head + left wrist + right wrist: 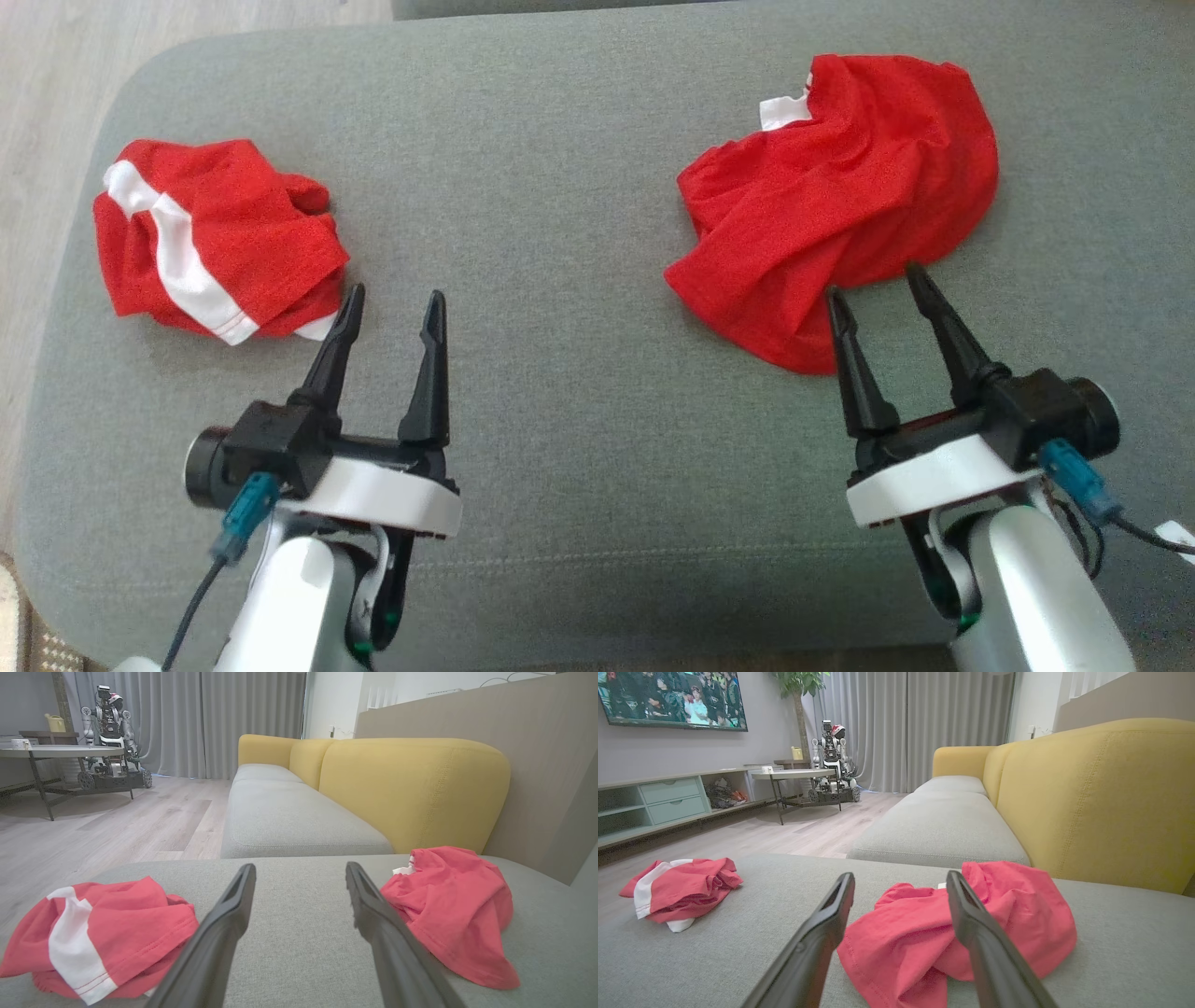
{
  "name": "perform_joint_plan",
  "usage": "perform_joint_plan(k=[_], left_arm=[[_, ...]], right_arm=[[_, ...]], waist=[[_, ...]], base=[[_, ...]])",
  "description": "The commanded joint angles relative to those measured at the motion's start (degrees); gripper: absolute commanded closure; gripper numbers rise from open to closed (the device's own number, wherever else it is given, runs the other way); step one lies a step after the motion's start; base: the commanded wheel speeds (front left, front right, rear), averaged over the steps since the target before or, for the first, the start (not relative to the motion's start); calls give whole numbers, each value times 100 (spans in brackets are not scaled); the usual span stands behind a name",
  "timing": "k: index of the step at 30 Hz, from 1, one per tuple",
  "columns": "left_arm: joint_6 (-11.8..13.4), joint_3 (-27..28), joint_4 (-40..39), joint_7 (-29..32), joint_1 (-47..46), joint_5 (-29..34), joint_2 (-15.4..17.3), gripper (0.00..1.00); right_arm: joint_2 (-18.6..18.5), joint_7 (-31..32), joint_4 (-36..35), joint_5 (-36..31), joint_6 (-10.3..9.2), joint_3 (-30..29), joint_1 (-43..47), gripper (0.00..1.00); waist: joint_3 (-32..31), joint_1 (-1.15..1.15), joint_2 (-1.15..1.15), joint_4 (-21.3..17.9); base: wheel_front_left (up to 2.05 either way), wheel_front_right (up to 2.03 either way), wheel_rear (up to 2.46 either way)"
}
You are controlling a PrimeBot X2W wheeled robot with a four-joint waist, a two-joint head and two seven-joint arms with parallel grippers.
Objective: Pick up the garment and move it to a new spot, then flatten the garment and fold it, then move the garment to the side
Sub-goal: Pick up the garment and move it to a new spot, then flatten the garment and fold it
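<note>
Both hands stand with fingers wide apart, holding nothing. The right hand [875,282] has its fingertips at the near edge of the crumpled red garment [840,196], which lies on the right of the grey sofa cushion [560,187]; whether they touch the cloth cannot be told. The left hand [394,294] is just beside a striped red garment [219,238]. A white tag [784,112] at the first garment's collar is too small to read.

A plain red garment [840,205] lies crumpled at the right of the grey cushion [560,187], a white label [782,112] showing at its far edge. A white-striped red garment [219,238], possibly shorts, lies bunched at the left.
</note>
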Motion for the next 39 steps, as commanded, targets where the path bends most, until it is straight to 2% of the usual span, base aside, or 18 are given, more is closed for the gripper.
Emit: perform_joint_plan(k=[1, 6, 10, 14, 20, 32, 33, 34, 39], left_arm=[[-66, 240, -249, -28, -183, 61, -16, 0], [-197, 277, -255, -28, -261, 141, -59, 0], [-228, 225, -219, -28, -350, 62, -67, 0], [-178, 42, -172, -28, -453, -101, -69, 0], [-112, -168, -144, -28, -551, -241, -70, 0], [-2, -365, -161, -28, -678, -374, -70, 0], [5, -370, -161, -28, -687, -380, -70, 0], [12, -373, -161, -28, -696, -384, -70, 0], [42, -404, -110, -28, -710, -412, -71, 0]], right_arm=[[8, -37, -137, -65, 0, 173, -134, 0], [8, -37, 46, -213, 0, 269, -333, 0], [8, -37, 510, -449, 0, 238, -647, 0], [8, -15, 1459, -937, 0, 36, -1253, 0], [8, 43, 2397, -1388, 0, -550, -1904, 0], [8, 276, 3727, -1433, 0, -1184, -2476, 0], [8, 269, 3813, -1404, 0, -1192, -2521, 62], [8, 245, 3873, -1409, 0, -1197, -2562, 100], [8, 58, 4004, -1210, 0, -1015, -2705, 100]], waist=[[5, 0, 0, 25], [144, 0, 0, 160], [351, 0, 0, 356], [603, 0, 0, 661], [801, 0, 0, 991], [1034, 0, 0, 1269], [1046, 0, 0, 1273], [1054, 0, 0, 1274], [1010, 0, 0, 1247]], base=[[0, 0, 0], [0, 0, 0], [0, 0, 0], [0, 0, 0], [0, 0, 0], [0, 0, 0], [0, 0, 0], [0, 0, 0], [0, 0, 0]])
